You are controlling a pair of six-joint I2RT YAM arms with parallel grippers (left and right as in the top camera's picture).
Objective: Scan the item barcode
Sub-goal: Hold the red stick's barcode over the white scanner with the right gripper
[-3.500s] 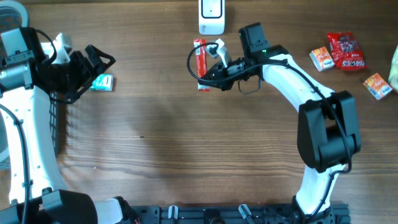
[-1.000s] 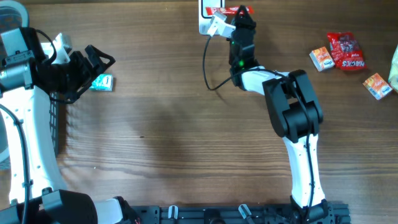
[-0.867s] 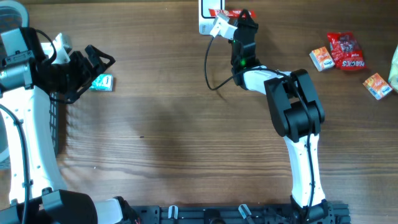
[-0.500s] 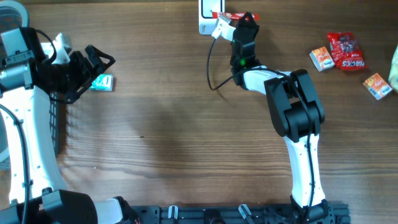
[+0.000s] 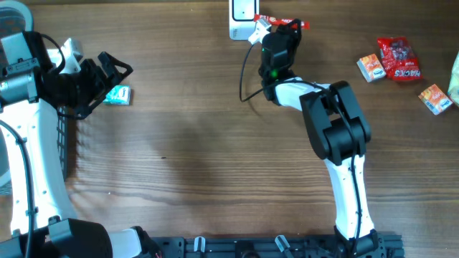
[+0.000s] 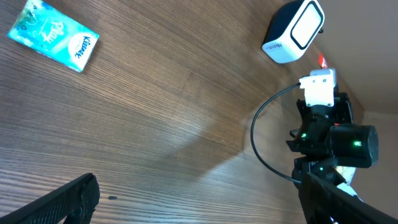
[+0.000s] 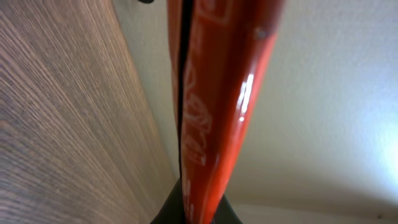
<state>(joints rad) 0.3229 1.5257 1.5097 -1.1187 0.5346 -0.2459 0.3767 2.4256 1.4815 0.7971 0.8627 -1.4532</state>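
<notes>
red packet (image 7: 211,106) print blurred, scanner (image 5: 242,18) top cropped

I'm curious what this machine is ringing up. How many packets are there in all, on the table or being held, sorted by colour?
Red: 2, the held long packet and the sweet bag.
Orange: 2, one small box and another.
Teal: 1, the tissue pack.
Pale green: 1, the bag at the right edge.
Total: 6.
</notes>
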